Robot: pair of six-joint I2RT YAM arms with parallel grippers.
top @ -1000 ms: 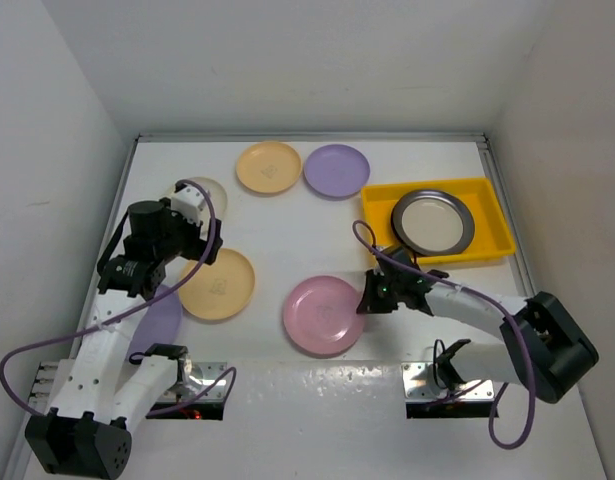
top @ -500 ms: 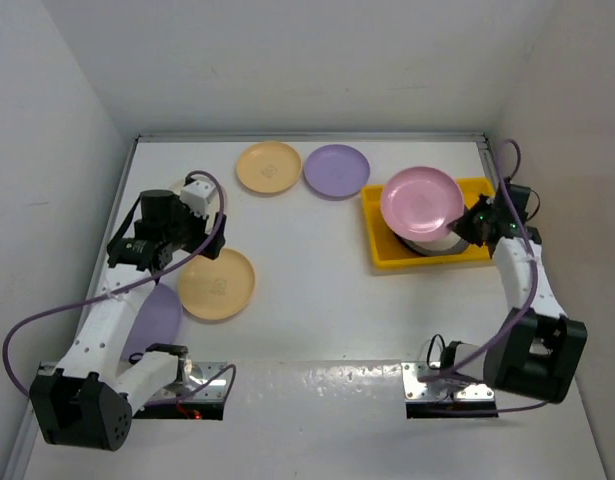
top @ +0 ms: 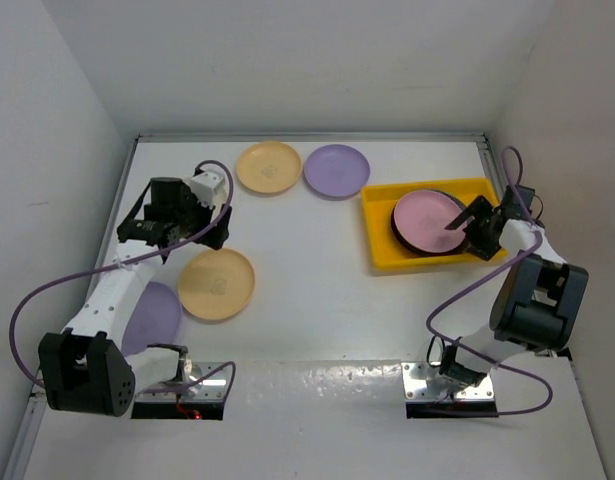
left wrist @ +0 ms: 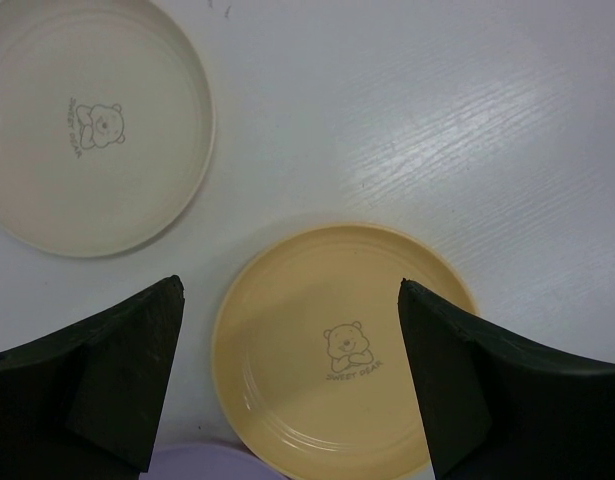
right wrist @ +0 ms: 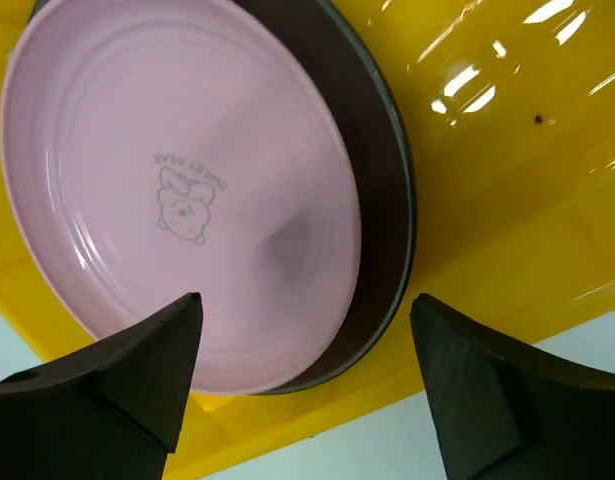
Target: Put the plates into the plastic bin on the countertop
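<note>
The glossy white tabletop (top: 307, 250) carries everything. The shallow bright yellow rectangular plastic bin (top: 379, 232) sits on its right side, within easy reach of the right arm. Inside the bin, a round shallow pink plate (top: 425, 220) lies nested on a dark-rimmed round plate (right wrist: 384, 170), stacked so that floor space is left for more. Outside the bin, five plates lie flat on the tabletop:

- a round peach plate (top: 216, 284);
- a second peach plate (top: 269, 167);
- a lavender plate (top: 336, 171);
- another lavender plate (top: 159, 315);
- a cream plate (left wrist: 92, 125).

The right pincer (right wrist: 305, 300) hangs over the pink plate with its fingers spread, gripping nothing, since that plate rests on its own. The left pincer (left wrist: 289, 290), equally wide and empty, hovers over the near peach plate, seemingly lining up for a pick.
</note>
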